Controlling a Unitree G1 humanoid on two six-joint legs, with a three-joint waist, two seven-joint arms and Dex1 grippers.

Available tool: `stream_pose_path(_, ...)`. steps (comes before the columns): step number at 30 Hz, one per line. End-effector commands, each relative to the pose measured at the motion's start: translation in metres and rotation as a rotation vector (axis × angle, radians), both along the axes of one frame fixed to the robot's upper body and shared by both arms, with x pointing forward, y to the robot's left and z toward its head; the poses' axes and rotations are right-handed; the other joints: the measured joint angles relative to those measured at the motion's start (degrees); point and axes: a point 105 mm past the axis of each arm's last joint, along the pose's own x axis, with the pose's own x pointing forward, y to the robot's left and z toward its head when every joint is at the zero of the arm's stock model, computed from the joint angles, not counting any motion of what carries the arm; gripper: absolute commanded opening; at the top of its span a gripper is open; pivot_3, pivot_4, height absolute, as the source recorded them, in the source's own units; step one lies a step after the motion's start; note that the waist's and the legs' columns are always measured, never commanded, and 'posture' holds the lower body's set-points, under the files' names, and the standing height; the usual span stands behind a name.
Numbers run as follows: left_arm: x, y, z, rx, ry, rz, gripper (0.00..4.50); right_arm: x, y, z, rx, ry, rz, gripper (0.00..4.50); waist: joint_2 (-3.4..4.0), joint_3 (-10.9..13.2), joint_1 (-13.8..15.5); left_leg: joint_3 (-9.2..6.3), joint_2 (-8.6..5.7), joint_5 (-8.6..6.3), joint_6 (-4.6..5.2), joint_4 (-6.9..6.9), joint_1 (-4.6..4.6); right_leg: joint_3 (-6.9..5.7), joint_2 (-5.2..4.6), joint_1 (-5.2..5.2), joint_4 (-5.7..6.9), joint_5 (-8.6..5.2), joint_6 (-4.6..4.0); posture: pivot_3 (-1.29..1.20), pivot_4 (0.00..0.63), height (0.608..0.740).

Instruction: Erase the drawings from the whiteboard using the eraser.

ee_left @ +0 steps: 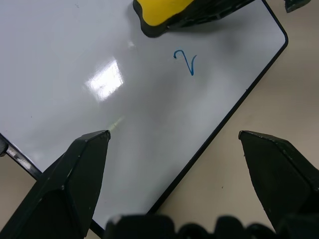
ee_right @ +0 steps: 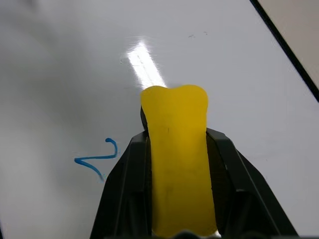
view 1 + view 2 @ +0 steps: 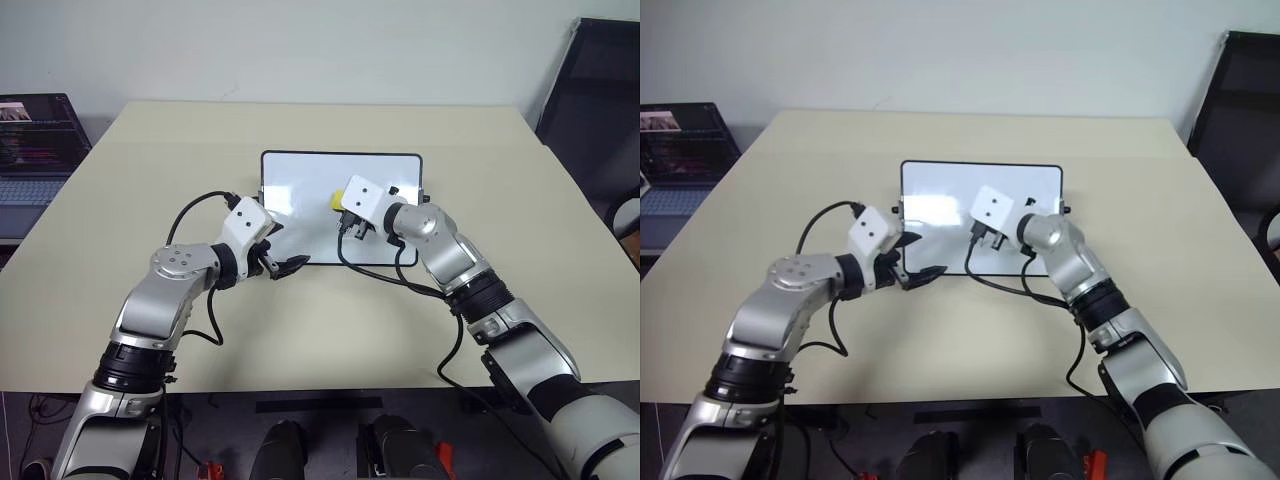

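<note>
You are looking down on a beige bench (image 3: 300, 330) that is carrying the whiteboard (image 3: 300, 185), which is lying flat near its middle with a long edge toward you. Off the bench's far left corner a laptop (image 3: 35, 150) is showing a lit screen. Your right arm is reaching in over the board's right half, and its right pincer (image 2: 174, 149) is clamping tight on the yellow eraser (image 2: 174, 164), one black finger (image 2: 122, 194) pressing each long side. The eraser is sitting just above or on the white surface; you cannot tell whether it is touching. Your left pincer (image 1: 174, 144) is hovering at the board's near left edge, its jaws standing wide apart and gripping nothing. Of the drawings, a small blue "2" (image 1: 185, 61) is showing on the board, just beside the eraser's tip and clear of it.
</note>
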Motion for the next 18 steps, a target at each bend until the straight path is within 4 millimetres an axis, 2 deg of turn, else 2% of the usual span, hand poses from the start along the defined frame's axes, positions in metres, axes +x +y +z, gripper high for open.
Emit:
stream_pose_path(1,-0.002,-0.012,0.021,-0.013,-0.071,-0.036,4.50,0.004,-0.010,0.005,-0.031,-0.021,-0.025,1.10,0.00,0.0,0.0,0.00,0.00,0.00,0.00,0.00,0.00,0.00,0.00,0.00,0.00,0.00,0.00,0.00,0.150,0.740)
stream_pose_path(4,-0.002,-0.014,0.022,-0.015,-0.070,-0.037,4.50,-0.003,-0.009,-0.009,-0.071,0.028,0.011,1.10,0.00,0.0,0.0,0.00,-0.01,0.00,0.00,0.02,0.00,0.00,0.00,0.01,0.00,0.00,0.00,0.00,0.150,0.740)
stream_pose_path(6,-0.002,-0.015,0.022,-0.017,-0.069,-0.039,4.50,-0.003,-0.012,-0.012,-0.095,0.016,0.005,1.10,0.00,0.0,0.0,-0.01,-0.01,0.00,0.00,0.02,0.00,-0.01,0.00,0.02,0.00,0.00,0.01,0.00,0.150,0.740)
stream_pose_path(8,-0.003,-0.015,0.022,-0.018,-0.067,-0.039,4.50,0.000,-0.014,-0.006,-0.085,-0.013,-0.017,1.10,0.00,0.0,0.0,0.00,-0.01,0.00,0.00,0.01,0.01,0.00,0.00,0.02,0.00,0.00,0.01,0.00,0.150,0.740)
stream_pose_path(10,-0.003,-0.014,0.021,-0.018,-0.064,-0.039,4.50,0.007,-0.018,0.008,-0.055,-0.067,-0.056,1.10,0.00,0.0,0.0,0.00,-0.01,0.00,0.00,0.01,0.02,0.01,0.00,0.02,0.01,0.00,0.01,0.00,0.150,0.740)
stream_pose_path(12,-0.003,-0.014,0.020,-0.018,-0.063,-0.039,4.50,0.010,-0.022,0.011,-0.051,-0.078,-0.070,1.10,0.00,0.0,0.0,0.00,0.00,0.00,0.00,0.02,0.02,0.00,0.00,0.02,0.02,0.00,0.01,0.00,0.150,0.740)
stream_pose_path(14,-0.003,-0.013,0.020,-0.019,-0.062,-0.039,4.50,0.009,-0.024,0.006,-0.061,-0.052,-0.063,1.10,0.00,0.0,0.0,0.00,-0.01,0.01,0.00,0.04,0.03,0.01,0.00,0.03,0.02,0.00,0.01,0.00,0.150,0.740)
stream_pose_path(18,-0.004,-0.014,0.019,-0.020,-0.059,-0.041,4.50,-0.006,-0.020,-0.018,-0.116,0.058,0.014,1.10,-0.01,0.0,0.2,-0.01,-0.02,0.01,0.00,0.05,0.02,0.00,0.00,0.04,0.01,0.00,0.02,0.00,0.150,0.740)
